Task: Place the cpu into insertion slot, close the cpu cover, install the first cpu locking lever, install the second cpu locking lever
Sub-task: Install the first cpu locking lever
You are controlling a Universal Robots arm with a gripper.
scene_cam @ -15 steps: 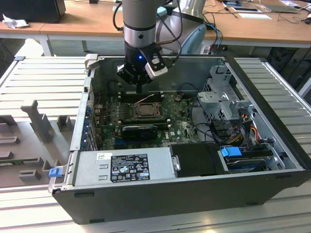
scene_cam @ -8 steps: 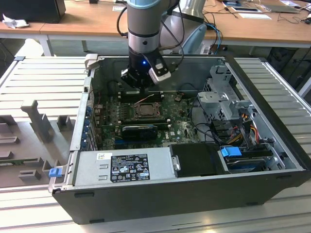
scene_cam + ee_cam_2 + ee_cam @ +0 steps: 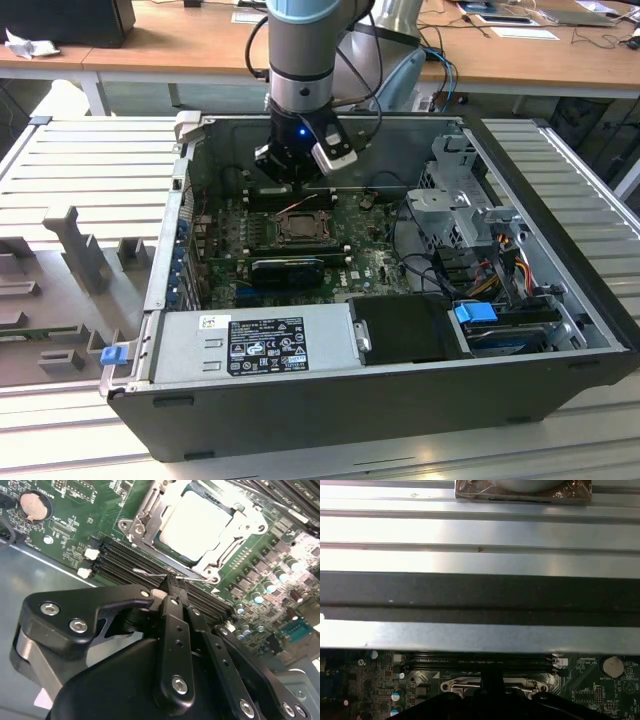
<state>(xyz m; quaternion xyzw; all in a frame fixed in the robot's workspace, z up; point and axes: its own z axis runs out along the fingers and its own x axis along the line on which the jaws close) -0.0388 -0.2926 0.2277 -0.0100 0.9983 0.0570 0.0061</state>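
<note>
cpu (image 3: 197, 522) in insertion slot (image 3: 298, 228) | cpu cover (image 3: 212, 564) down | gripper (image 3: 173, 586) jaws closed, tips touching 1 locking lever (image 3: 149, 573) at slot edge

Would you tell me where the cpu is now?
In the second wrist view the cpu sits framed by the cpu cover, beside the black memory slots, just beyond the gripper.

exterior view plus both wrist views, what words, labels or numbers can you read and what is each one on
No text here is readable.
Black and white label on the grey power supply: lines of print, too small to read.
Small white sticker on the same power supply: too small to read.
White lettering on the motherboard, in both wrist views: too blurred to read.
Papers on the desk behind: too small to read.
</note>
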